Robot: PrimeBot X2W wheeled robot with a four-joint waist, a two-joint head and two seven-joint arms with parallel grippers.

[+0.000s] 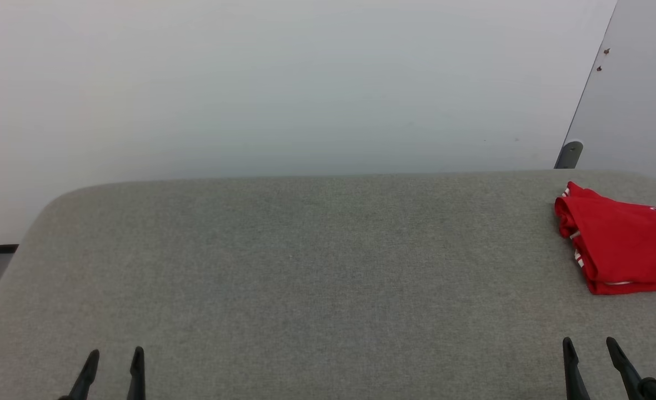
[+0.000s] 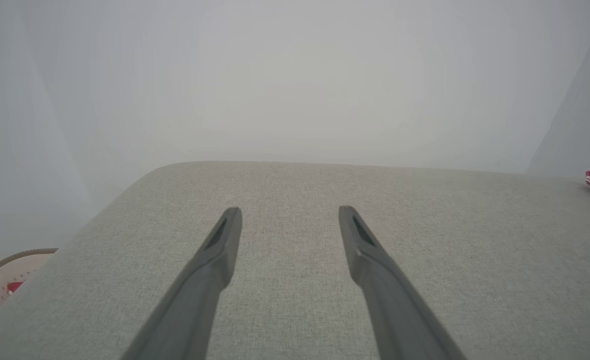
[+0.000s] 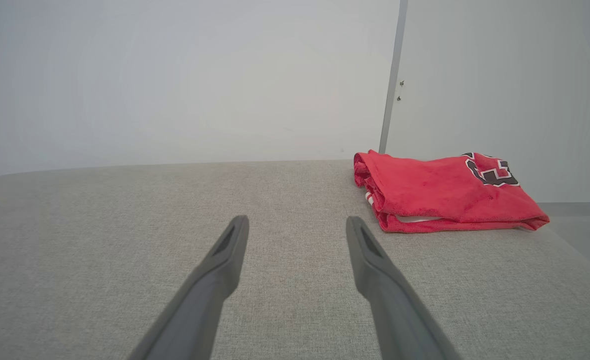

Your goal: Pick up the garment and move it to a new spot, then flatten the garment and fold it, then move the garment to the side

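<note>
"Head view first: where does the garment lie?"

"I see it folded, red, with black letters on top. It lies flat at the far right corner of the grey cushion."

"And your two hands?"

"My left gripper is at the near left edge of the cushion, fingers apart, nothing between them. My right gripper is at the near right edge, also spread and empty. The garment lies farther in on the cushion, well apart from it."
</note>
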